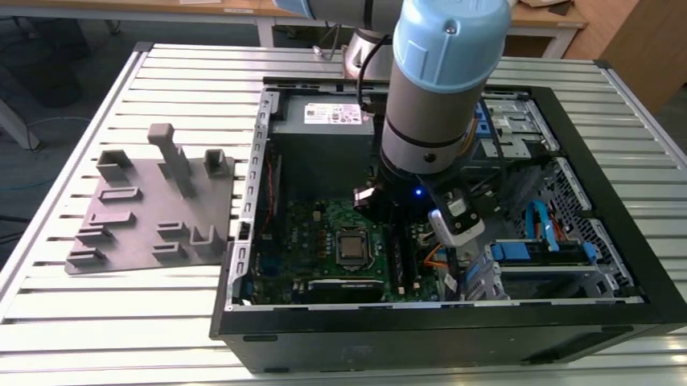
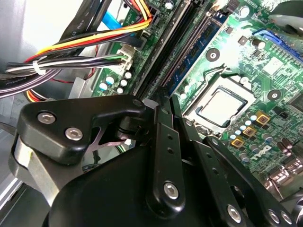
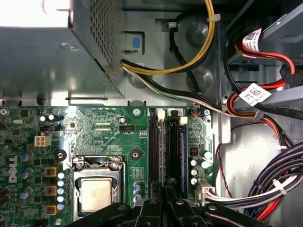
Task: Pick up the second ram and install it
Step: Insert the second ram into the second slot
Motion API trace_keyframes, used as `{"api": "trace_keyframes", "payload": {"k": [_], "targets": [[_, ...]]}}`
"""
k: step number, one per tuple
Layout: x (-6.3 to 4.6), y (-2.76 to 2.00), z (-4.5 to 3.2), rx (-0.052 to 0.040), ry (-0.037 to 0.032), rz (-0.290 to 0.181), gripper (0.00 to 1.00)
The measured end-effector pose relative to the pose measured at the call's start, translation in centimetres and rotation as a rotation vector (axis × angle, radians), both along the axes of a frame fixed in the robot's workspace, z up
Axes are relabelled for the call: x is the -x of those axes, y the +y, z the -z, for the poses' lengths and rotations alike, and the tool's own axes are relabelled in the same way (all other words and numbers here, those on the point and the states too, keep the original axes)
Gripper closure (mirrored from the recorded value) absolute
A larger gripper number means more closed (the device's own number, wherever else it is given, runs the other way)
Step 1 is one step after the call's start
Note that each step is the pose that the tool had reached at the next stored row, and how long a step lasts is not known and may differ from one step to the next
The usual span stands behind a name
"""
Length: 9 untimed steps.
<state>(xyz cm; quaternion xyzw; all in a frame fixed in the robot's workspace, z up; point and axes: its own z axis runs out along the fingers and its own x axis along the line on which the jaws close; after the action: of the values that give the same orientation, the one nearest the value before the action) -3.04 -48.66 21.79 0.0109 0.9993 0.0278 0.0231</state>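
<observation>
One black gripper [image 3: 164,189] has its fingers drawn together over the long, thin dark blue-green second ram [image 3: 163,151]. The stick stands edge-on in a slot beside the silver square processor [image 3: 97,194]; whether they pinch it is unclear.

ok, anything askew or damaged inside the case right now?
Nothing stands out. The gripper sits over the memory slots on the motherboard; cables lie bundled beside it.
</observation>
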Motion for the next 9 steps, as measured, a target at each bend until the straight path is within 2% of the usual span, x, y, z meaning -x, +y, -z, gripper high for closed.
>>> {"api": "trace_keyframes", "payload": {"k": [9], "targets": [[0.0, 0.27, 0.01, -0.0001, 0.0, 0.0, 0.89]]}}
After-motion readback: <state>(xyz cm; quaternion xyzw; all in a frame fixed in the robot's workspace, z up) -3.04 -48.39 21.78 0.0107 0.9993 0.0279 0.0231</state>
